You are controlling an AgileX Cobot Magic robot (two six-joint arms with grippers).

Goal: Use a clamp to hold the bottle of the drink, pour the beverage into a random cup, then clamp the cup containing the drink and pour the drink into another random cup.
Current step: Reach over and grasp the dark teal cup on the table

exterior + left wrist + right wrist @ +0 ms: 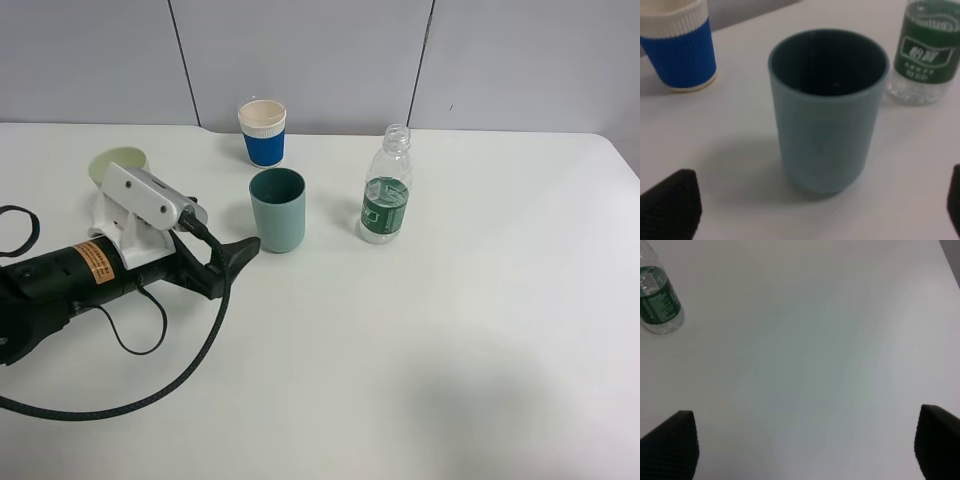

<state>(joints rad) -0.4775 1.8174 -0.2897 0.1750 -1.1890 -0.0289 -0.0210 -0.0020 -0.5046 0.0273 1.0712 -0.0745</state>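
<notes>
Pale cup [113,160] half-hidden behind L arm [60,280] — R claw [805,442] tips cropped.

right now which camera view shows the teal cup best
The left wrist view: the teal cup fills the frame close up, rim and dark inside visible. The exterior high view shows the teal cup whole but small. The right wrist view misses it.

Matt teal cup [827,125], clear glossy plastic bottle [386,200], ribbed paper cup [264,140]

Black gripper [812,212], orange-labelled arm [60,275], looped cable [197,362].
</notes>
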